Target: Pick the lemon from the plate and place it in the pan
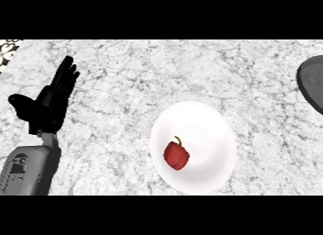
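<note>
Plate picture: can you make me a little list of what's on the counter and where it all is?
plate: white, middle of the counter
on the plate: a red fruit with a stem, not a yellow lemon
pan: dark, at the right edge, partly out of view, holds nothing visible
left hand: open, resting at the left, fingers up
right hand: not in view
counter: grey marble
</note>
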Tool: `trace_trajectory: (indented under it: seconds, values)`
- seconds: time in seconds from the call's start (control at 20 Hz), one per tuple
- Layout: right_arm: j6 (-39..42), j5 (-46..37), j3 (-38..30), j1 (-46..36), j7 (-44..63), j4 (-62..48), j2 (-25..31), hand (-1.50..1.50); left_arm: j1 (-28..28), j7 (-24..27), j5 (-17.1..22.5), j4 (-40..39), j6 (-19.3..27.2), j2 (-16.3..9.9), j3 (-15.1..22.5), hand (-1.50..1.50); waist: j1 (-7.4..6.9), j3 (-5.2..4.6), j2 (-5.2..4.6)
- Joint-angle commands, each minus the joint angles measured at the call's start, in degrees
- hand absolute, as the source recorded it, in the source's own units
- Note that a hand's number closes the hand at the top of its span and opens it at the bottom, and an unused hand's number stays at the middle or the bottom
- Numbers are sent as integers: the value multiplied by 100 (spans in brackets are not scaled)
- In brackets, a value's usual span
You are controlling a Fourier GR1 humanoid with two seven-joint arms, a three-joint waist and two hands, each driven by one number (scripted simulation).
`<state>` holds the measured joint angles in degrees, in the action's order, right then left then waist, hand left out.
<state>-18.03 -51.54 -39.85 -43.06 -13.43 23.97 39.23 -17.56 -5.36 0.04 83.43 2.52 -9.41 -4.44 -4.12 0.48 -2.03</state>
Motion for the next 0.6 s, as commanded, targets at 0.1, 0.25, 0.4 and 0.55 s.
trace_trajectory:
  seconds: [0.1,0.25,0.4,0.55]
  values:
    - [1172,492,-361,-153,-172,-967,23,-150,-127,-6,102,-97,-91,-57,-83,0,-7,7,-13]
    - [1645,578,-440,-194,-385,-1156,324,-150,70,127,55,-93,-136,-71,-45,0,-38,7,-13]
    - [1298,624,-507,-130,-667,-1169,234,-150,108,115,28,-14,-62,-40,-47,0,-37,6,4]
    - [1064,984,-841,-23,-1294,-1062,122,-150,157,228,22,-73,-59,-74,-105,0,11,11,11]
